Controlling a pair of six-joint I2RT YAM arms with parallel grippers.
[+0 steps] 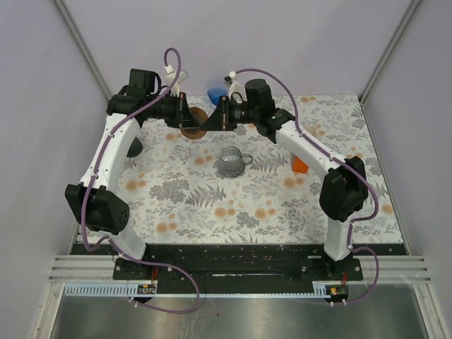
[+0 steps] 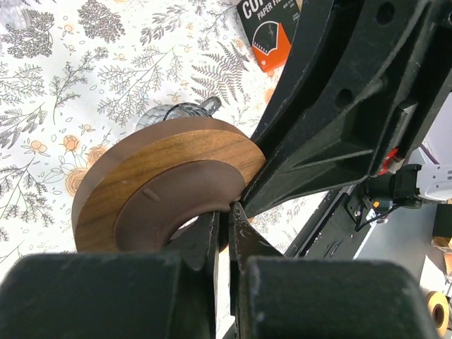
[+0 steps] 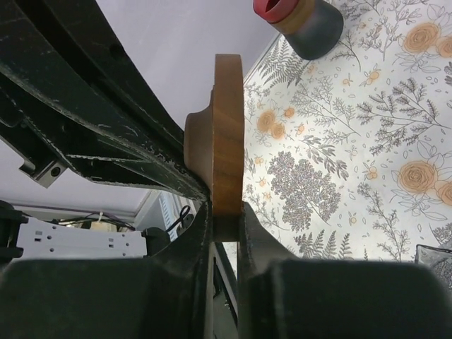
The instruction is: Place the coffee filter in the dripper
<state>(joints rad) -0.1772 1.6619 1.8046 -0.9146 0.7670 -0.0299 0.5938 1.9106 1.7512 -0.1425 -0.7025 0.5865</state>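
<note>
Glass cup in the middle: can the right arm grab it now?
Probably not yet. The right gripper is shut on the wooden ring, which the left gripper pinches too. The glass cup itself stands uncovered.

From above and behind, one camera looks down over my table; both wrist cameras sit close, sharing the wooden ring.

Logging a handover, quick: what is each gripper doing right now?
Left gripper: shut on the round brown wooden ring.
Right gripper: shut on the same ring's rim.
</note>
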